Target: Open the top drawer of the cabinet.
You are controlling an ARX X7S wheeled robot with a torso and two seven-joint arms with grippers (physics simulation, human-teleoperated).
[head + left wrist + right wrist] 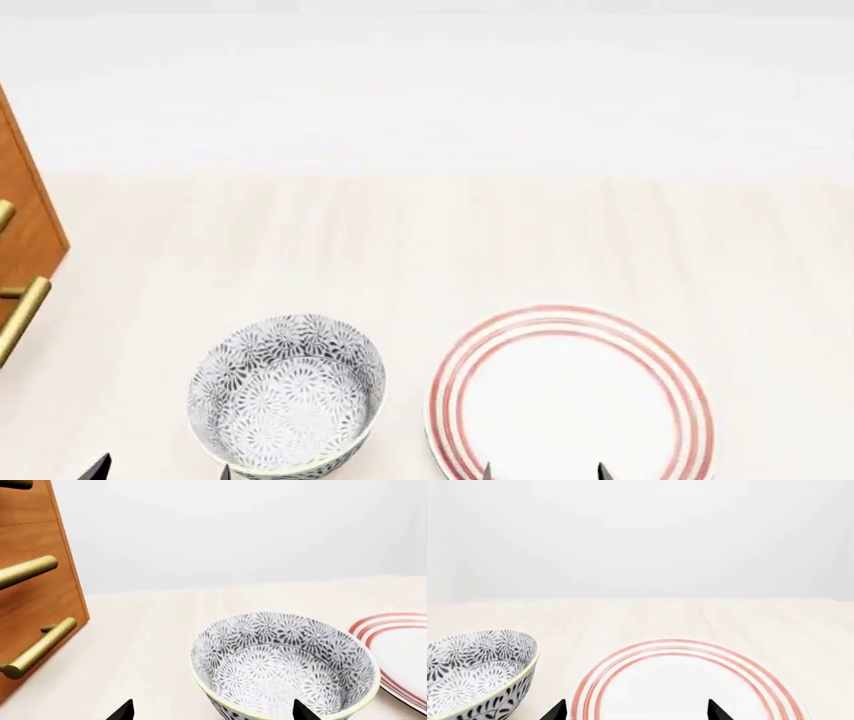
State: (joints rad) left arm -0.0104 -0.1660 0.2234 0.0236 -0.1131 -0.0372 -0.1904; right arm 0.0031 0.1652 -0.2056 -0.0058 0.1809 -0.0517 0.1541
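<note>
- The cabinet [24,215] is orange-brown wood grain and stands at the far left edge of the head view, on a pale wooden table [441,240]; only a narrow strip of its front and side shows there
- In the left wrist view the cabinet front carries three brass bar handles stacked one above another; the end of the uppermost handle [15,483] just shows at the picture's corner, so the top drawer [23,502] is mostly out of frame; the middle handle [27,571] and the lowest handle [39,648] are plainly seen
- The left gripper [212,711] shows only as two black fingertips at the picture's edge, spread apart with nothing between them but the near rim of the bowl [283,665]; it is apart from the cabinet and touches no handle
- That bowl is white with a dark flecked pattern; it sits upright on the table, to the right of the cabinet
- A white plate [567,395] with red rings lies flat just beside the bowl, on its right
- The right gripper [637,711] likewise shows two black fingertips, held wide and empty, low over the plate's near edge
- Both arms sit low and near the robot, pointing forward across the table
</note>
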